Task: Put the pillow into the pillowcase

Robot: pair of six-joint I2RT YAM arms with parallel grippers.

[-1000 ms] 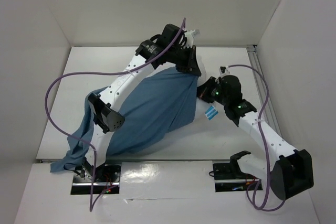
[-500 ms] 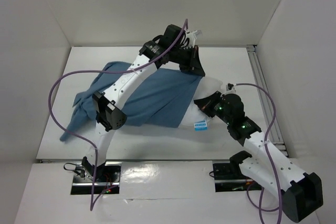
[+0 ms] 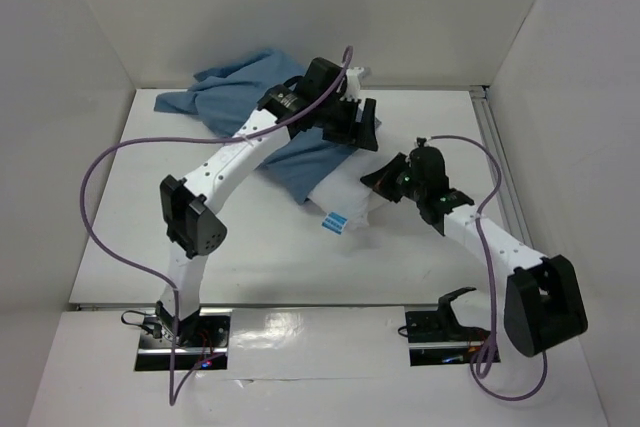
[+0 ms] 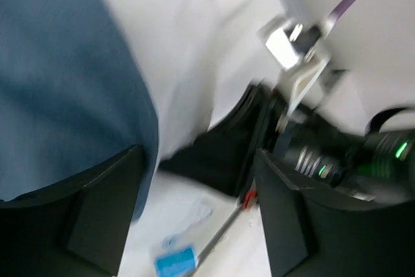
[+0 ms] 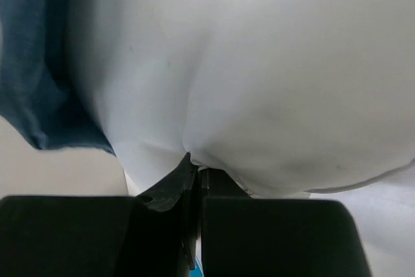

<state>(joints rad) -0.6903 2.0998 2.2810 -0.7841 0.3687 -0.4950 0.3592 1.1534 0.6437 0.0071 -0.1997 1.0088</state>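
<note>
The white pillow (image 3: 348,192) lies mid-table with a blue label (image 3: 335,219) at its near corner. The blue pillowcase (image 3: 240,87) is bunched at the back left and runs under my left arm onto the pillow's far end. My left gripper (image 3: 365,127) hovers over that end with its fingers wide apart and nothing between them. In the blurred left wrist view, the pillowcase (image 4: 65,63) hangs beside the left finger and the label (image 4: 175,261) shows below. My right gripper (image 3: 372,179) is shut on a pinch of the pillow (image 5: 259,63) at its right edge, pillowcase (image 5: 32,63) at the left.
White walls close in the table on the left, back and right. A metal rail (image 3: 500,177) runs along the right edge. Purple cables (image 3: 100,187) loop off both arms. The two grippers stand close together over the pillow.
The pillowcase swung from the near left to the back left corner. My left gripper opened and let go of it. The right arm lowered the pillow's edge a little.
</note>
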